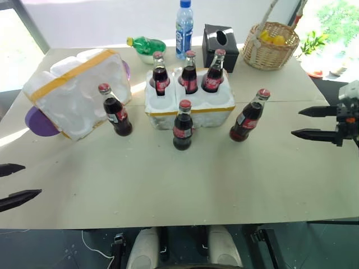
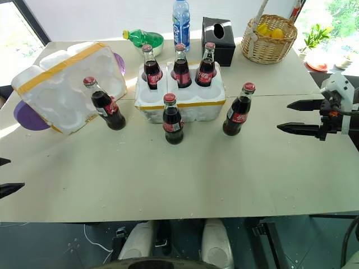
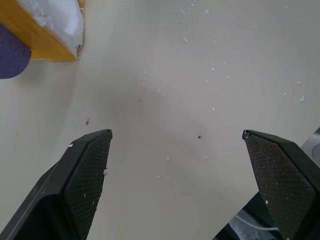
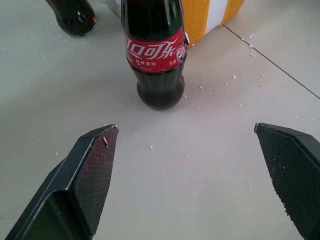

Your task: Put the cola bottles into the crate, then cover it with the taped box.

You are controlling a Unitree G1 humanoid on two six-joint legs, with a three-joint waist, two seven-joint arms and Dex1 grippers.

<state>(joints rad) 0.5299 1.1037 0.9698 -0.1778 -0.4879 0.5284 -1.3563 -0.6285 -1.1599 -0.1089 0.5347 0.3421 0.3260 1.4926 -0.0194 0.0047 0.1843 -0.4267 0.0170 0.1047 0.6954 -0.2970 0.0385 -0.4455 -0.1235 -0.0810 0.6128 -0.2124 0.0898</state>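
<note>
Both claws are hovering released over the bench (image 1: 185,185): the left claw (image 1: 14,184) at its near left edge, the right claw (image 1: 305,123) pointing inward toward the nearest cola bottle (image 1: 248,116). Three cola bottles are standing in the crate (image 1: 193,103), three outside it; the taped box (image 1: 76,89) is lying tilted just left.
</note>
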